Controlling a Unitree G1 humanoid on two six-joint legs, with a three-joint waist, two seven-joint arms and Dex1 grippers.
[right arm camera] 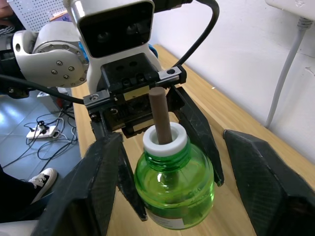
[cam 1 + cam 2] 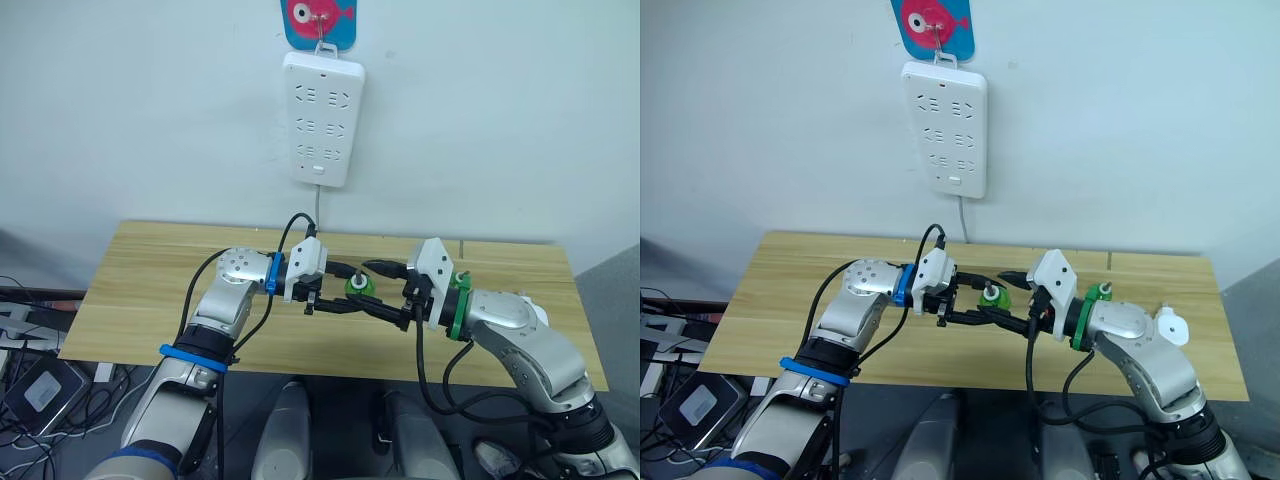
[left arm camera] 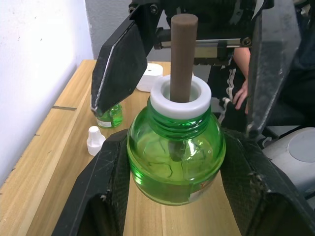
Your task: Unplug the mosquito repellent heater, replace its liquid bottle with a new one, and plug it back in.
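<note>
- Green bottle (image 2: 358,287), open at the neck, with a white collar (image 3: 179,96) and a brown wick (image 3: 183,54) standing straight up out of it, is held in the air over the middle of the worktop (image 2: 150,280).
- Left hand (image 2: 345,292) is pinching the green bottle: its two black fingers (image 3: 106,172) press on opposite sides of the round body.
- Right hand (image 2: 372,288) faces the left one from the other side. It is spread, with a finger on either side of the bottle. One finger (image 1: 258,182) stands clearly apart from the glass, and whether the other touches it cannot be told.
- A second green bottle (image 2: 1098,292) stands on the worktop toward the right end, partly hidden behind the right arm. Which of the two bottles is the old one cannot be told.
- A small white cap (image 3: 93,140) stands on the worktop just beside that second bottle.
- The white heater (image 3: 149,77) lies on the worktop farther toward the right end, apart from both bottles and from the power strip.
- The long white power strip (image 2: 321,120) hangs on the wall above the back edge of the worktop, its cord dropping behind it.
</note>
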